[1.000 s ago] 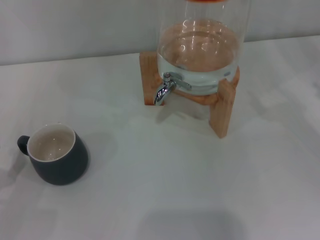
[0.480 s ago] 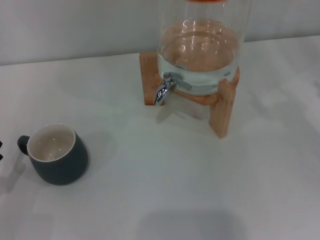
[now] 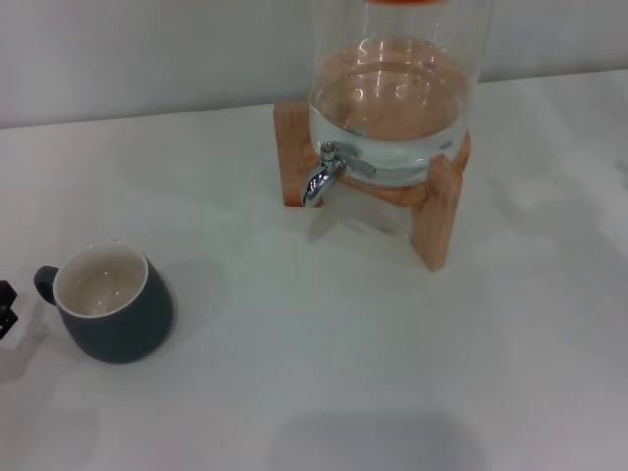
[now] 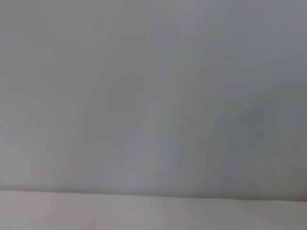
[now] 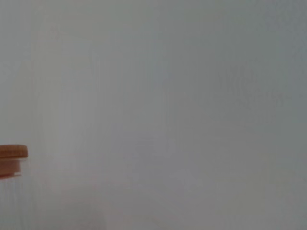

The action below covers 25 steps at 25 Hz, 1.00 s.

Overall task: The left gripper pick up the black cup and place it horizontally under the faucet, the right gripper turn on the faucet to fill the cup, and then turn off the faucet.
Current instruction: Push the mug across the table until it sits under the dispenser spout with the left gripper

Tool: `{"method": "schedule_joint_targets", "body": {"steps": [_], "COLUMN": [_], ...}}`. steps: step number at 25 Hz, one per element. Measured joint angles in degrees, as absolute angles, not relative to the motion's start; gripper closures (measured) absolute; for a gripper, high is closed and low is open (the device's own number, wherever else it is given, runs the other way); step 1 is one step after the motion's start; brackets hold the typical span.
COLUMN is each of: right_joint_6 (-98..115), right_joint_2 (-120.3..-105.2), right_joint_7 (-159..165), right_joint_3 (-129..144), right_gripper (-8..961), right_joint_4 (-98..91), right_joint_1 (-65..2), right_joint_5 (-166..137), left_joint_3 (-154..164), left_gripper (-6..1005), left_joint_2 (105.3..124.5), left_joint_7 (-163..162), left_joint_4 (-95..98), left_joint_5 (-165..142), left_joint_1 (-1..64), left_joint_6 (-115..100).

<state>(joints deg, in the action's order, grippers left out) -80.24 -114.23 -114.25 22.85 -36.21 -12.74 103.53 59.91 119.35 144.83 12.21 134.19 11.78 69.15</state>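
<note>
Left gripper [image 3: 6,306] is just showing at the near-left edge beside the black cup [image 3: 111,304]'s handle; jaw state cannot be told. Cup is sitting upright, well left of the faucet [image 3: 324,175]. Risk: clipping the handle, tipping it.

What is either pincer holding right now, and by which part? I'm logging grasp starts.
Nothing is held. The black cup sits free on the table; the left pincer only peeks in beside its handle. The right pincer is out of view.

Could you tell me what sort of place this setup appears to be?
Probably a lab test bench staged as a drinks station: a bare white table against a plain wall, holding only a black cup and a glass water dispenser with a faucet.
</note>
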Motion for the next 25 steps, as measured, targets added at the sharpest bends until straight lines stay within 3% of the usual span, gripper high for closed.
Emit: {"method": "schedule_joint_targets", "body": {"steps": [25], "right_joint_6": [-80.2], "right_joint_2": [-114.17], "right_joint_7": [-114.3], "right_joint_3": [22.8], "right_gripper": [275], "right_joint_4": [-36.2], "right_joint_1": [-13.3], "right_joint_5": [103.6], "left_joint_3": [59.9], "left_gripper": [110], "left_joint_2": [119.17], "left_joint_7": [144.9], "left_joint_4": [12.7], "left_joint_5": [130.7], "left_joint_1": [13.5], "left_joint_6": [66.1]}}
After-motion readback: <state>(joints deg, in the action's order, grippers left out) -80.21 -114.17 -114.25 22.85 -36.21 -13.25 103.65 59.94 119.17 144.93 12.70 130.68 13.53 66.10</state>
